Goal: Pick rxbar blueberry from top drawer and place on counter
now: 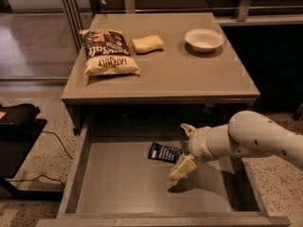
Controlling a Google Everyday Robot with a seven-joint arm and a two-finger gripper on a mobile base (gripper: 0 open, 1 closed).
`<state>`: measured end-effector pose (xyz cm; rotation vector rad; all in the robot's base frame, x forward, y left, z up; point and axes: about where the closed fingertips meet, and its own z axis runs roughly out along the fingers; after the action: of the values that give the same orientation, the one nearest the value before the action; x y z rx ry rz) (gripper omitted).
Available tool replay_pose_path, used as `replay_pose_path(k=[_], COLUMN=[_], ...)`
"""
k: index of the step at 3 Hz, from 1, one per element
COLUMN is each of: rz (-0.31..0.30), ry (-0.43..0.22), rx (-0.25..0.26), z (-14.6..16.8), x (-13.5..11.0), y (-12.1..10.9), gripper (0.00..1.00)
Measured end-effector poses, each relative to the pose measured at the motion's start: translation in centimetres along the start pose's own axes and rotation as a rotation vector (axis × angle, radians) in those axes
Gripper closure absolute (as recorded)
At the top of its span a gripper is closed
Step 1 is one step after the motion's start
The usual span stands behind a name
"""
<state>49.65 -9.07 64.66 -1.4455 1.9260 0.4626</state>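
Observation:
The rxbar blueberry (163, 152), a small dark navy wrapper with white text, lies flat on the bottom of the open top drawer (118, 183), near its left-right middle and toward the back. My gripper (184, 148) is inside the drawer just right of the bar, reaching in from the right on the white arm. Its cream fingers (182, 168) are spread open, one toward the back and one toward the front, with the bar's right end close to the gap between them. The counter (189, 74) lies above the drawer.
On the counter stand a brown-and-cream chip bag (108, 52) at the left, a yellow sponge (147, 44) in the middle back and a white bowl (204, 39) at the back right. A dark object (19, 126) sits on the floor at the left.

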Motion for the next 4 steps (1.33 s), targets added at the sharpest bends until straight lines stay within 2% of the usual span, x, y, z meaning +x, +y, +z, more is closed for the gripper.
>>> replay_pose_path(k=[2, 4], rz=[-0.010, 0.014], ry=[-0.004, -0.006], rx=[-0.027, -0.049], z=[3.9, 5.4], x=[1.7, 2.7], y=[-1.3, -1.0], gripper=[0.00, 0.00])
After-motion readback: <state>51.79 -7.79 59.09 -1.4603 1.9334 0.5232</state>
